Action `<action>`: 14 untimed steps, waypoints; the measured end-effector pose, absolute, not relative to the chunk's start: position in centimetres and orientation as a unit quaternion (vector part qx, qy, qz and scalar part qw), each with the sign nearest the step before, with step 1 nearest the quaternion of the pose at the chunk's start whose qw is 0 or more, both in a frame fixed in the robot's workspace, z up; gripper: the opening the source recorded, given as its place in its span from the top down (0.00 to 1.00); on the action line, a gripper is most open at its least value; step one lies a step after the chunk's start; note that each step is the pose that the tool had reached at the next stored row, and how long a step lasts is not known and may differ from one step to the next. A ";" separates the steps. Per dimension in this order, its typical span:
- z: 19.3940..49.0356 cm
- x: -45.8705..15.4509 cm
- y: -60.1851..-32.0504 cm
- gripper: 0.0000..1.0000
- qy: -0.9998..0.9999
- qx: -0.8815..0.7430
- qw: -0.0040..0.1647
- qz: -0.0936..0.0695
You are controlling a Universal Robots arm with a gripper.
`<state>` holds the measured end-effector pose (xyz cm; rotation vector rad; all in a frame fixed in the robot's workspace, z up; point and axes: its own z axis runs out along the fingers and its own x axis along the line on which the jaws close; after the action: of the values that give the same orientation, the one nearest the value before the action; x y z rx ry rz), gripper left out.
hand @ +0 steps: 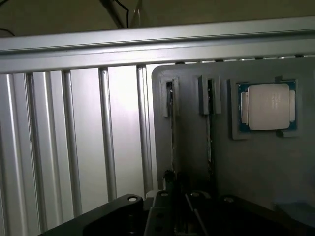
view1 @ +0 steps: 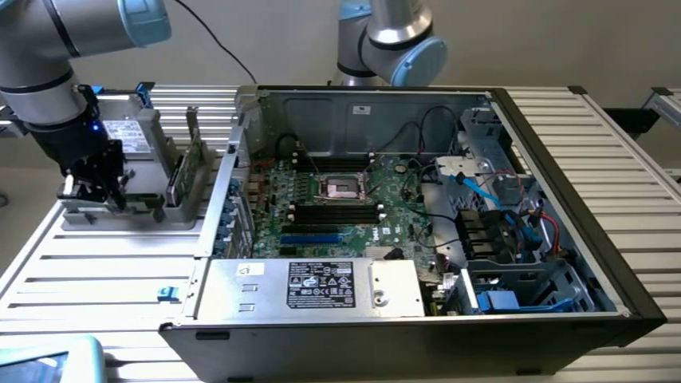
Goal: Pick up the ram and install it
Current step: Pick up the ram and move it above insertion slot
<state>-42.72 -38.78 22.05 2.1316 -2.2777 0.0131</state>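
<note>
Ribbed aluminium table [view1: 96,263]. Black gripper [view1: 94,195] over grey holder tray [hand: 246,167], by thin green ram stick [hand: 172,142] standing in its slot; grip cannot be told. Square silver processor chip [hand: 268,106] shares the tray.

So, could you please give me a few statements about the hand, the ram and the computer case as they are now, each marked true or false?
1. The hand hangs over the grey holder beside the computer case. True.
2. The computer case is closed on its upper side. False: it is open, and the motherboard shows inside.
3. The square processor chip sits in a recess of the grey holder. True.
4. The ram lies flat on the grey holder. False: it stands on edge in a slot of the holder, next to a second slot with another stick.
</note>
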 end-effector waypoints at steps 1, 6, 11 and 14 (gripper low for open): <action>22.5 -42.7 -38.8 0.85 -0.730 0.683 0.011 0.004; 24.6 -42.7 -38.8 0.85 -0.730 0.684 0.010 0.005; 26.6 -42.7 -38.8 0.85 -0.724 0.690 0.010 0.005; 27.5 -42.7 -38.8 0.85 -0.721 0.693 0.010 0.005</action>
<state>-42.72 -38.78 27.48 2.1630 -2.2516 0.0142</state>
